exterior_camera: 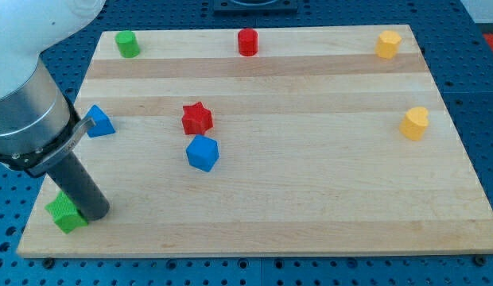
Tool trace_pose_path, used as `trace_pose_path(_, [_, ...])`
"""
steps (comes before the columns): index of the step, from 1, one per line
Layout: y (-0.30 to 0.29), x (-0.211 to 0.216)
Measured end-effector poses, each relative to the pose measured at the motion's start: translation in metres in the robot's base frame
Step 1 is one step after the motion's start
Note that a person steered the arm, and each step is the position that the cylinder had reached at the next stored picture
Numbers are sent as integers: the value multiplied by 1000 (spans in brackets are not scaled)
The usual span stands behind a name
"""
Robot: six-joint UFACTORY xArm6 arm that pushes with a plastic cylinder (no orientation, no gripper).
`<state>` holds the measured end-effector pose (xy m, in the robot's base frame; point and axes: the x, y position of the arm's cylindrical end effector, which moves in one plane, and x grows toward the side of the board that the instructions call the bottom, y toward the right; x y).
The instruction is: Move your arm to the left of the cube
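Observation:
A blue cube (203, 152) lies on the wooden board (310, 199) left of centre, just below a red star-shaped block (197, 118). My tip (95, 212) is at the view's bottom left, touching the right side of a green block (66, 213). The tip is well to the left of the blue cube and a little lower in the view. The arm's grey body (28, 111) covers the board's left edge above the tip.
A blue triangular block (98, 121) sits at the left edge beside the arm. Along the top are a green cylinder (126, 44), a red cylinder (247, 41) and a yellow block (387, 44). Another yellow block (415, 123) sits at the right.

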<state>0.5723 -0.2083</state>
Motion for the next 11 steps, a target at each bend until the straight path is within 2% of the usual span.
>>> trace_pose_path(2, [16,-3])
trace_pose_path(6, [22,-38])
trace_pose_path(9, [55,-77])
trace_pose_path(11, [70,-85])
